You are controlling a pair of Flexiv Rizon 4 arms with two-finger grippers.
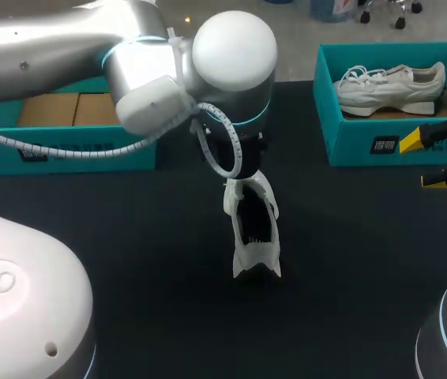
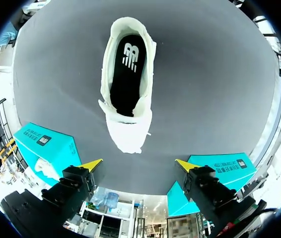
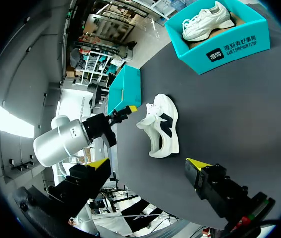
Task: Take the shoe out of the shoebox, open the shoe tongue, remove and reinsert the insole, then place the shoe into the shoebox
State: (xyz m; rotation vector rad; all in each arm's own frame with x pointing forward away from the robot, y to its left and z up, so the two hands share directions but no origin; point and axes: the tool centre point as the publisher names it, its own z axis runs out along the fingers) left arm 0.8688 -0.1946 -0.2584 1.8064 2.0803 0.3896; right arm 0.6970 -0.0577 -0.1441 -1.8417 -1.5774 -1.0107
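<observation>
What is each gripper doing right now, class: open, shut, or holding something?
Left gripper: open, holding nothing; the shoe lies ahead of it.
Right gripper: open, holding nothing.

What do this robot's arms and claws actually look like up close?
The left arm is smooth silver-grey with a rounded white joint, thin cyan rings and a white coiled cable. The left gripper and right gripper are blocky black, each with two yellow-tipped fingers.
</observation>
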